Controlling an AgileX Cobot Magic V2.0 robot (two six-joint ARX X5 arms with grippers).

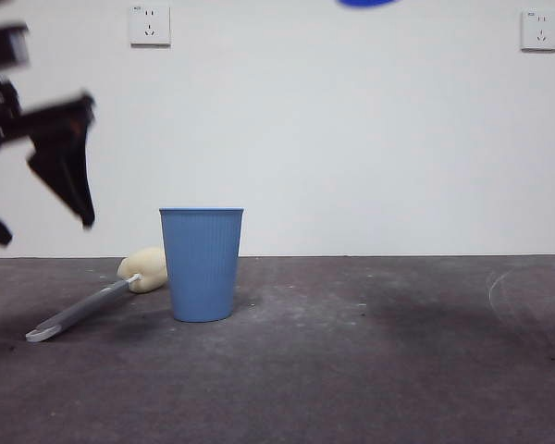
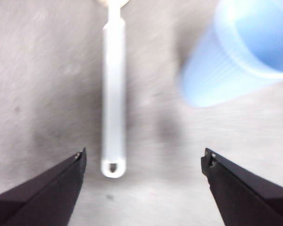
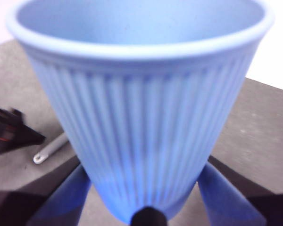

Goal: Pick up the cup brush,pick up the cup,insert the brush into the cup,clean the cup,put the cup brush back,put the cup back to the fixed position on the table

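Note:
The cup brush [image 1: 97,301] lies on the table [image 1: 370,370], grey handle toward the front left, cream sponge head [image 1: 145,269] behind a blue cup [image 1: 202,264] that stands upright. My left gripper [image 1: 39,227] hangs open in the air at the left, above the handle. In the left wrist view the handle [image 2: 113,94] lies between the open jaws of the left gripper [image 2: 144,157], not touched, with the standing cup [image 2: 236,56] beside it. My right gripper [image 3: 141,197] is shut on a second blue cup [image 3: 141,113], held upright high up. Only its blue bottom edge [image 1: 368,3] shows in the front view.
A white wall with two sockets [image 1: 150,25] [image 1: 539,30] closes the back of the table. In the right wrist view the left gripper [image 3: 9,132] and the brush handle's end [image 3: 49,151] show to the left of the held cup.

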